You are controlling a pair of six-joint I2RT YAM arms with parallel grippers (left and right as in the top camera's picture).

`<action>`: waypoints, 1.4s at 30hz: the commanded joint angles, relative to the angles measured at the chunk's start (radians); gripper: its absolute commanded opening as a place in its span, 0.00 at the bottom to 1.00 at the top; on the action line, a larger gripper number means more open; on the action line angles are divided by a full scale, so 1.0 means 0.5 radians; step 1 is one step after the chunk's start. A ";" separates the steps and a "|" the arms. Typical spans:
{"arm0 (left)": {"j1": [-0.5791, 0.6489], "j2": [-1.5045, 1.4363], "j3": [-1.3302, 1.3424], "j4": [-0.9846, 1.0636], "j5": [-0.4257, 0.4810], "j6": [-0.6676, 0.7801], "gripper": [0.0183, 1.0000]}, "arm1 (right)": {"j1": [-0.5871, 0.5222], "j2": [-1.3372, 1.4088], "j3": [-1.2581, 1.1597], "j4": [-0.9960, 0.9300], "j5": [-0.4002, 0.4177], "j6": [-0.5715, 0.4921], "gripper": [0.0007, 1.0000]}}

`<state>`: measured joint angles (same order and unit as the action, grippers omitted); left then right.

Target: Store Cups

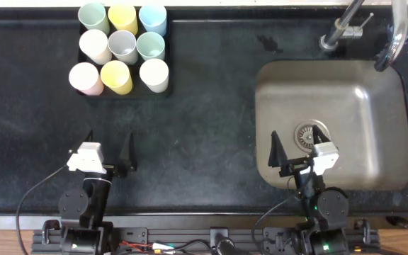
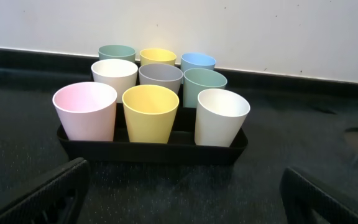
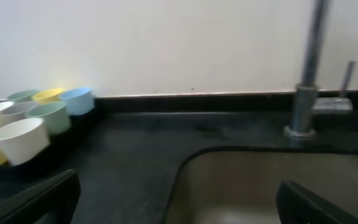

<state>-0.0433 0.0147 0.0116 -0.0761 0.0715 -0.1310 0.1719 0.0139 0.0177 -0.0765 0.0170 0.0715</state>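
Nine cups [image 2: 151,112] stood in a tray [image 2: 154,152] on the dark tabletop [image 1: 204,106].
The tabletop met a pale wall [image 2: 260,31]. The tray sat straight ahead of the left jaws, well apart. The steel sink [image 1: 360,92] lay below the right jaws, its tap [image 1: 342,28] beyond. Both jaws gaped wide, gripping nothing.

**Nine cups in the tray, both grippers spread**

You have a tray [image 1: 170,67] at the counter's [image 1: 204,127] far left, holding nine cups [image 1: 122,46] in three rows, the pink cup [image 1: 86,78] at its near left corner, the blue cup [image 1: 152,18] at its far right. The sink [image 1: 374,106] lies on the right, the faucet [image 1: 342,28] behind it. Your left gripper [image 1: 110,138] has its fingers spread, well apart from the tray; your right gripper [image 1: 299,134], also spread, shows against the sink's near left part.
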 commanded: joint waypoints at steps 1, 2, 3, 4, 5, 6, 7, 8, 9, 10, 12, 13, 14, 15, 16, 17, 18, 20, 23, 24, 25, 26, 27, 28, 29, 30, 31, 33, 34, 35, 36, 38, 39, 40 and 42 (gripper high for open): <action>0.005 -0.024 -0.007 -0.002 0.011 -0.015 1.00 | 0.002 -0.021 -0.026 0.029 0.204 0.005 1.00; 0.005 -0.025 -0.007 -0.002 0.011 -0.015 1.00 | -0.008 -0.021 -0.026 0.029 0.214 0.005 1.00; 0.005 -0.024 -0.007 -0.002 0.011 -0.015 1.00 | -0.024 -0.021 -0.026 0.029 0.214 0.005 1.00; 0.005 -0.024 -0.007 -0.002 0.011 -0.014 1.00 | -0.043 -0.021 -0.026 0.029 0.214 0.005 1.00; 0.005 -0.024 -0.007 -0.002 0.011 -0.015 1.00 | -0.066 -0.021 -0.026 0.028 0.214 0.005 1.00; 0.005 -0.024 -0.007 -0.002 0.011 -0.015 1.00 | -0.088 -0.021 -0.026 0.028 0.213 0.006 1.00; 0.005 -0.024 -0.007 -0.002 0.011 -0.015 1.00 | -0.109 -0.021 -0.026 0.028 0.213 0.007 1.00; 0.005 -0.024 -0.007 -0.002 0.011 -0.015 1.00 | -0.126 -0.021 -0.026 0.027 0.213 0.006 1.00; 0.005 -0.025 -0.007 -0.002 0.011 -0.015 1.00 | -0.142 -0.021 -0.026 0.027 0.214 0.006 1.00; 0.005 -0.024 -0.007 -0.002 0.011 -0.015 1.00 | -0.150 -0.021 -0.026 0.027 0.213 0.006 1.00; 0.005 -0.024 -0.007 -0.002 0.011 -0.015 1.00 | -0.160 -0.021 -0.026 0.027 0.213 0.006 1.00; 0.005 -0.024 -0.007 -0.002 0.011 -0.015 1.00 | -0.166 -0.021 -0.026 0.027 0.213 0.006 1.00; 0.005 -0.025 -0.007 -0.002 0.011 -0.015 1.00 | -0.169 -0.021 -0.026 0.027 0.213 0.006 1.00; 0.005 -0.024 -0.007 -0.002 0.011 -0.015 1.00 | -0.178 -0.021 -0.026 0.027 0.211 0.007 1.00; 0.005 -0.024 -0.007 -0.002 0.011 -0.015 1.00 | -0.182 -0.021 -0.027 0.027 0.205 0.007 1.00; 0.005 -0.024 -0.007 -0.002 0.011 -0.015 1.00 | -0.188 -0.021 -0.026 0.027 0.206 0.007 1.00; 0.005 -0.024 -0.007 -0.002 0.011 -0.015 1.00 | -0.190 -0.021 -0.027 0.027 0.208 0.006 1.00; 0.005 -0.024 -0.007 -0.002 0.011 -0.015 1.00 | -0.189 -0.021 -0.027 0.027 0.208 0.006 1.00; 0.005 -0.024 -0.007 -0.002 0.011 -0.015 1.00 | -0.189 -0.021 -0.027 0.027 0.215 -0.102 1.00; 0.005 -0.024 -0.007 -0.002 0.011 -0.015 1.00 | -0.189 -0.021 -0.027 0.027 0.214 -0.206 1.00; 0.005 -0.024 -0.007 -0.002 0.011 -0.015 1.00 | -0.189 -0.021 -0.027 0.026 0.213 -0.295 1.00; 0.005 -0.024 -0.007 -0.002 0.011 -0.015 1.00 | -0.190 -0.021 -0.027 0.026 0.214 -0.367 1.00; 0.005 -0.024 -0.007 -0.002 0.011 -0.015 1.00 | -0.189 -0.021 -0.026 0.026 0.214 -0.430 1.00; 0.005 -0.024 -0.007 -0.002 0.011 -0.015 1.00 | -0.190 -0.021 -0.027 0.025 0.214 -0.479 1.00; 0.005 -0.024 -0.007 -0.002 0.011 -0.015 1.00 | -0.190 -0.021 -0.027 0.025 0.214 -0.515 1.00; 0.005 -0.024 -0.007 -0.002 0.011 -0.015 1.00 | -0.190 -0.021 -0.027 0.025 0.214 -0.526 1.00; 0.005 -0.024 -0.007 -0.002 0.011 -0.015 1.00 | -0.190 -0.021 -0.027 0.024 0.214 -0.526 1.00; 0.005 -0.024 -0.007 -0.002 0.011 -0.015 1.00 | -0.189 -0.021 -0.027 0.023 0.211 -0.526 0.99; 0.005 -0.024 -0.007 -0.002 0.011 -0.015 1.00 | -0.189 -0.021 -0.026 0.021 0.212 -0.526 1.00; 0.005 -0.024 -0.007 -0.002 0.011 -0.015 1.00 | -0.188 -0.021 -0.026 0.021 0.212 -0.526 0.99; 0.005 -0.024 -0.007 -0.002 0.011 -0.015 1.00 | -0.188 -0.021 -0.026 0.021 0.212 -0.526 1.00; 0.005 -0.024 -0.007 -0.002 0.011 -0.015 1.00 | -0.188 -0.021 -0.026 0.021 0.212 -0.526 1.00; 0.005 -0.024 -0.007 -0.002 0.011 -0.015 1.00 | -0.188 -0.021 -0.026 0.021 0.212 -0.526 1.00; 0.005 -0.024 -0.007 -0.002 0.011 -0.015 1.00 | -0.188 -0.021 -0.026 0.021 0.213 -0.526 1.00; 0.005 -0.024 -0.007 -0.002 0.011 -0.015 1.00 | -0.188 -0.021 -0.026 0.021 0.213 -0.526 1.00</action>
<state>-0.0433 0.0147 0.0116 -0.0761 0.0719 -0.1310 0.0845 0.0139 0.0177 -0.0715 0.1123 -0.1814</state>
